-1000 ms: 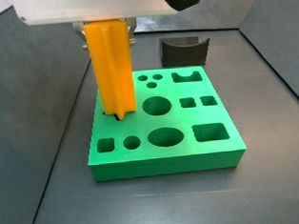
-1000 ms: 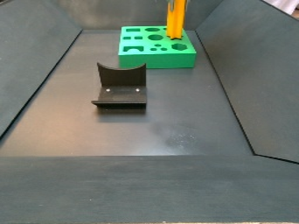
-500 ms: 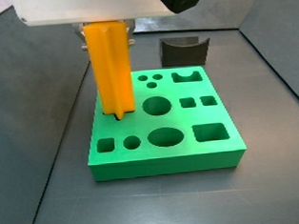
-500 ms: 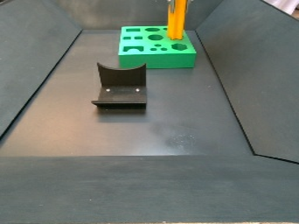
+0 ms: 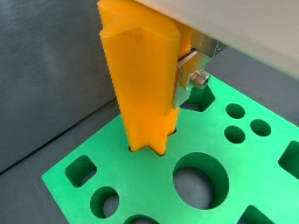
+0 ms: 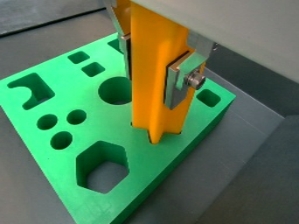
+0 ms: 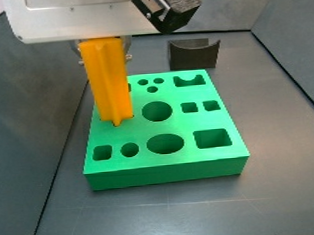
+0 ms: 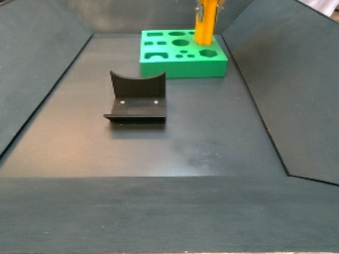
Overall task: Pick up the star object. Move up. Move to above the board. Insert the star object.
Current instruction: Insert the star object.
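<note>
Pincer clamped on upright star, upper left in side view. Tip touching board at its left edge.

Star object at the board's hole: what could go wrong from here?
The star object, shut in the claw, has only its tip at a hole in the board. If its ridges miss the star outline, it may jam. Pushing down could also slide the board across the floor.

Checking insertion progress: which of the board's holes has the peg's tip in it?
The star hole at the board's edge, beside the big round hole. The peg, held upright in the hand, enters it; the others are empty.
</note>
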You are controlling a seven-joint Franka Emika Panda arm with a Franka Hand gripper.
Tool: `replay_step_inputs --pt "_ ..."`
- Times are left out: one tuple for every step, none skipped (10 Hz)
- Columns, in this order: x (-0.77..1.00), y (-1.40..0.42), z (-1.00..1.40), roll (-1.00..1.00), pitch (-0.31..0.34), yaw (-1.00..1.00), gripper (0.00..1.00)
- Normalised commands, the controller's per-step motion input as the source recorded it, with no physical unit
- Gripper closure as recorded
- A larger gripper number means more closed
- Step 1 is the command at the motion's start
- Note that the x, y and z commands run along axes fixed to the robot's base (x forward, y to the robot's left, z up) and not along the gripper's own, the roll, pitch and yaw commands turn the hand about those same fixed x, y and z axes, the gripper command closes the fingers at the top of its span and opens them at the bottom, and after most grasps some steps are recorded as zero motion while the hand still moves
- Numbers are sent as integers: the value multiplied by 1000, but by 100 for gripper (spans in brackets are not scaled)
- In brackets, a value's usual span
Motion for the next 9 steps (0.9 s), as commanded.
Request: replay_step_inputs --pt "0 -89 -766 100 -220 43 100" --pt "237 -103 -814 81 -187 189 100" --pt "471 46 -766 0 -183 300 100" --pt "654 60 -760 -44 -194 151 100" --pt "849 0 -657 244 -67 -189 100" --pt "671 69 -586 363 0 -274 100" --pt "340 0 -494 273 41 -69 100" --pt "9 0 0 0 20 0 100" --pt "46 14 -169 267 109 0 100"
